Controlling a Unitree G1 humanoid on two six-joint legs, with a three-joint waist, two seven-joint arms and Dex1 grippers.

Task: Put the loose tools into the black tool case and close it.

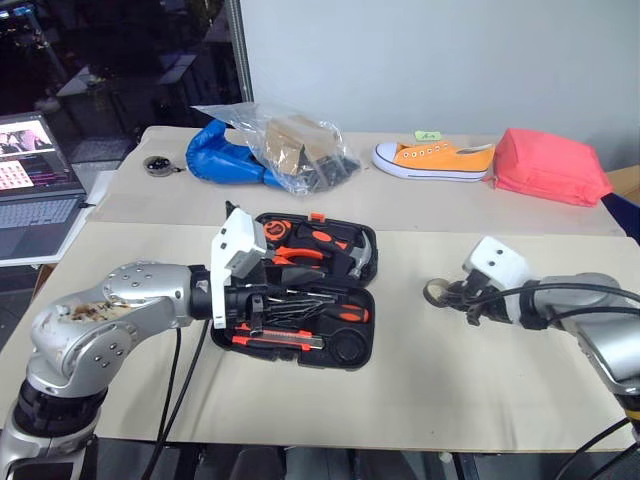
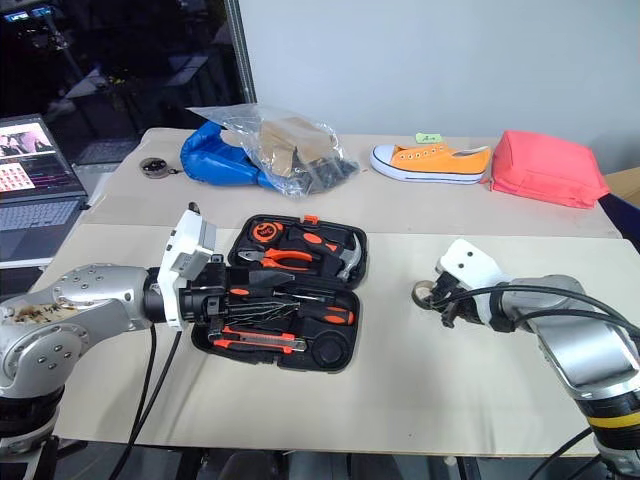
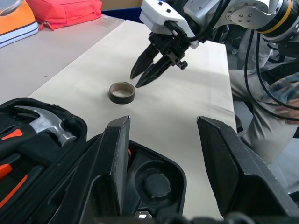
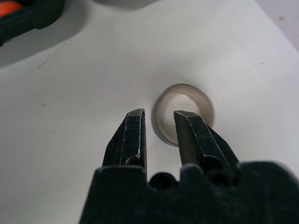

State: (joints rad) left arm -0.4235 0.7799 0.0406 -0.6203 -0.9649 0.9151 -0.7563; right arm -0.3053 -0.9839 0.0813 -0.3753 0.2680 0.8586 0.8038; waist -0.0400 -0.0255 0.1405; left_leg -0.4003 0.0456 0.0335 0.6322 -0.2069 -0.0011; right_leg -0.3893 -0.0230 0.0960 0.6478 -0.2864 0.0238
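The black tool case [image 1: 372, 320] lies open in the middle of the table. A hammer [image 1: 355, 258] and pliers [image 1: 300, 255] sit in its far half. Its near half holds screwdrivers [image 1: 320, 312] and an orange-and-black utility knife [image 1: 280, 343]. A round recess [image 3: 156, 182] in the near right corner holds nothing. My left gripper [image 3: 162, 120] hovers over the case's left side, open and empty. The small beige tape roll [image 3: 122, 92] lies flat on the table, right of the case. My right gripper [image 4: 159, 114] hangs just above the roll [image 4: 205, 105], its fingers a narrow gap apart with nothing between them.
Along the back stand a blue boxing glove, a clear plastic bag [image 1: 295, 150], an orange shoe [image 1: 435, 158] and a pink pouch [image 1: 550, 165]. A laptop [image 1: 35, 190] sits off the table's left edge. Bare table surface lies in front of and right of the case.
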